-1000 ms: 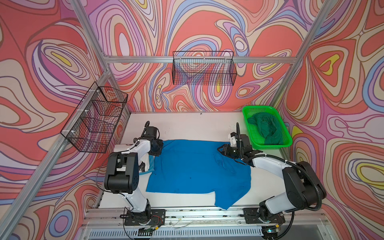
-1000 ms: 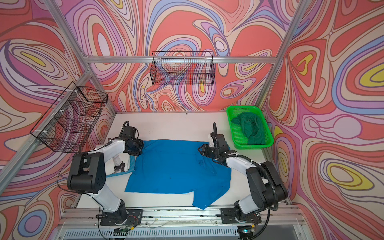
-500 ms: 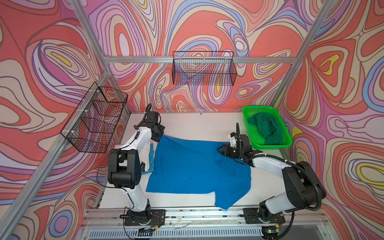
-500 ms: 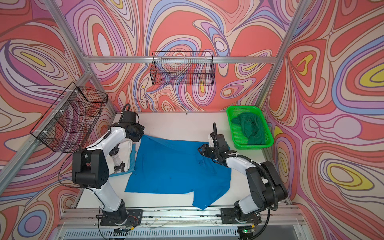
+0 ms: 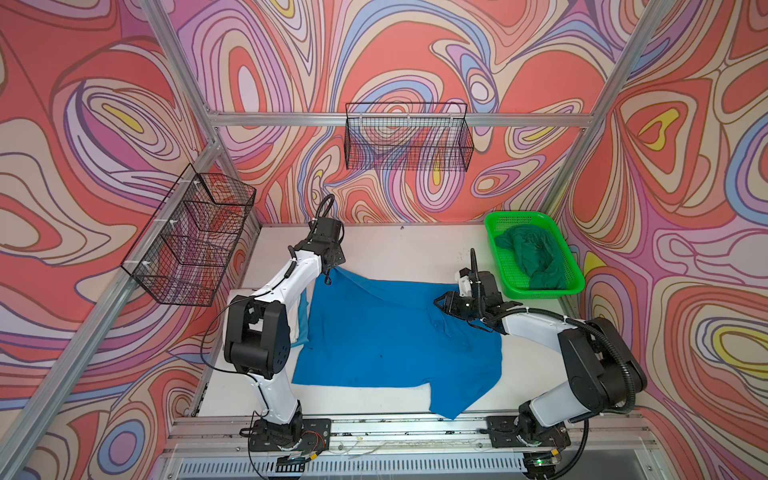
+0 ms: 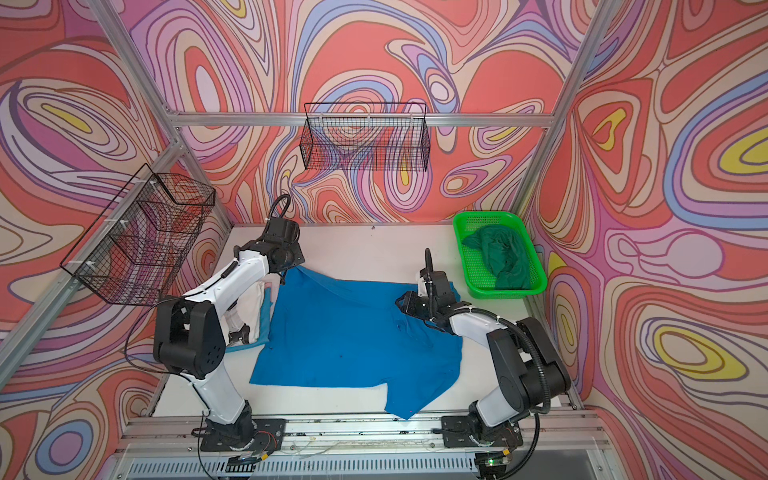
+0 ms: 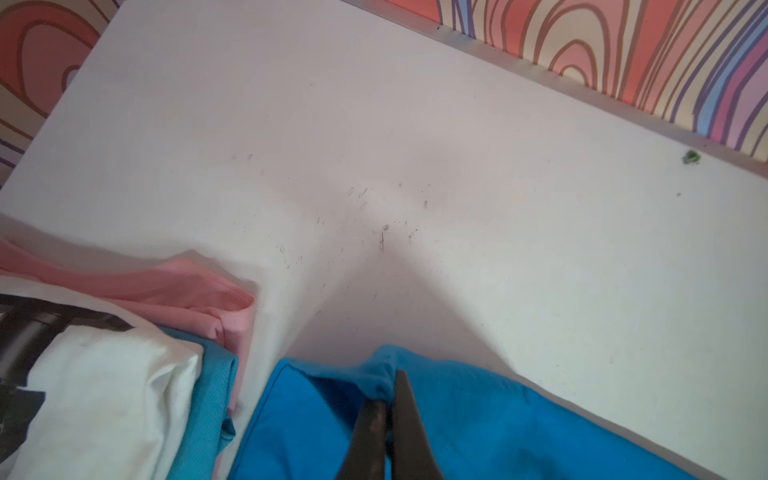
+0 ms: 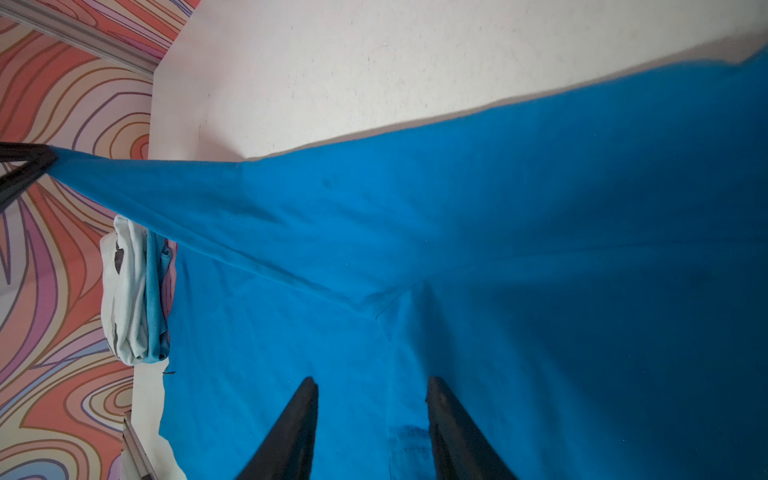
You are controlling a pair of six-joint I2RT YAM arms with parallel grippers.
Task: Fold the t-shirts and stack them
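The bright blue t-shirt (image 5: 386, 332) lies spread over the middle of the table (image 5: 395, 249). It is mostly flat, and one sleeve reaches the near edge. Its far-left corner is drawn up off the surface into a taut ridge, clamped between the closed jaws of the left gripper (image 7: 388, 390). The right gripper (image 8: 372, 386) sits low over the shirt's right part, jaws apart and grasping nothing. A folded stack lies along the left edge, just beside the blue cloth: a white printed shirt (image 7: 104, 386) on top, a lighter blue shirt (image 7: 216, 395) under it, and pink cloth (image 7: 199, 291) below. A dark green shirt (image 5: 536, 257) lies crumpled in the green basket (image 5: 536, 293) at the far right corner. The table is bare along the far edge and at the near-left corner.
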